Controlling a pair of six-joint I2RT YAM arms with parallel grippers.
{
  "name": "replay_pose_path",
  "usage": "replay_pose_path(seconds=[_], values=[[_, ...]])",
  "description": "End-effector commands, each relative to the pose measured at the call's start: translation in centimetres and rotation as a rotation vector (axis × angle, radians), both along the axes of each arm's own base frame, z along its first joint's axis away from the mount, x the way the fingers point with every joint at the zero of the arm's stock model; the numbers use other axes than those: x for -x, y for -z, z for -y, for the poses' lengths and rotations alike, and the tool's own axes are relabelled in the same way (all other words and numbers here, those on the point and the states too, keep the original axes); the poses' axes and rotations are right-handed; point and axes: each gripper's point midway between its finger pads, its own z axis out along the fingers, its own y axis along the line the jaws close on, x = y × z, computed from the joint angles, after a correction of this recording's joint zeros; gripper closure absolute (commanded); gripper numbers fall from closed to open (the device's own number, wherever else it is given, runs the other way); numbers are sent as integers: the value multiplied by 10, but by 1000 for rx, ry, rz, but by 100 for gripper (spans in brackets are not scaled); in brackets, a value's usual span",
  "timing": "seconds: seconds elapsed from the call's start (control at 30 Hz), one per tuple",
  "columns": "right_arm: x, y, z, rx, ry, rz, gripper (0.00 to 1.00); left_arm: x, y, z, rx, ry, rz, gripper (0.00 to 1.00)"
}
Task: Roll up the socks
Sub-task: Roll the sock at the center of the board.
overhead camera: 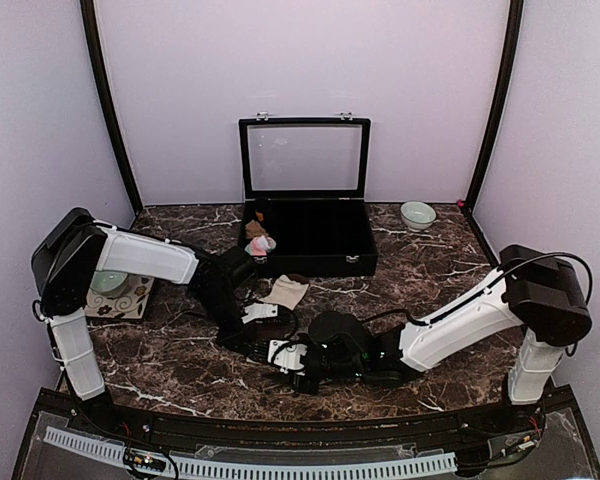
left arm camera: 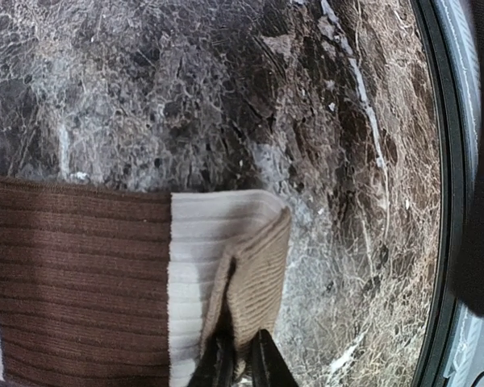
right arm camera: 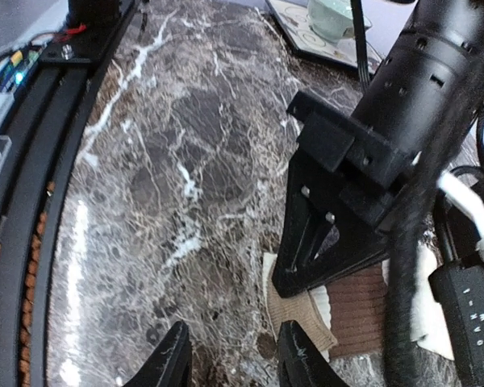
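The marble counter (overhead camera: 460,260) is covered along its near middle by both arms, and the black case (overhead camera: 310,250) with its raised lid stands well beyond the fingers at the back. The cream-beige sock (left arm camera: 105,282) lies flat on the counter. Its long axis runs from the left fingers (left arm camera: 262,359) away toward the case. Its tan end points at the near edge, followed by a cream stretch and a dark brown band. Most of its length is hard to follow: from above, the left arm (overhead camera: 145,258) hides the near part, and in the left wrist view it runs off the left border. The left fingers stand narrow, pinched on a fold of the tan end. The right fingers (right arm camera: 297,355) stand apart with bare counter between them, just beside that tan end; whether the nearer one touches it I cannot tell. The pink sock (overhead camera: 261,243) sits bunched far beyond both pairs of fingers at the case's left front corner, too small to tell which way it lies.
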Motion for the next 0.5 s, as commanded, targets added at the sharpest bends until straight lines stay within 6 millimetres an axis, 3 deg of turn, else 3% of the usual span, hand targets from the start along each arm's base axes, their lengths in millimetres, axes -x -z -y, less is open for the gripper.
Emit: replay_pose_path(seconds=[0.0,0.13,0.47], values=[[-8,25,3,123,-44,140,63,6,19,-21,-100,2,-39,87],[-13,38,0,155,-58,184,63,10,23,-25,-111,17,-66,87],[-26,45,-14,193,-98,271,63,10,27,-30,-131,27,-92,87]])
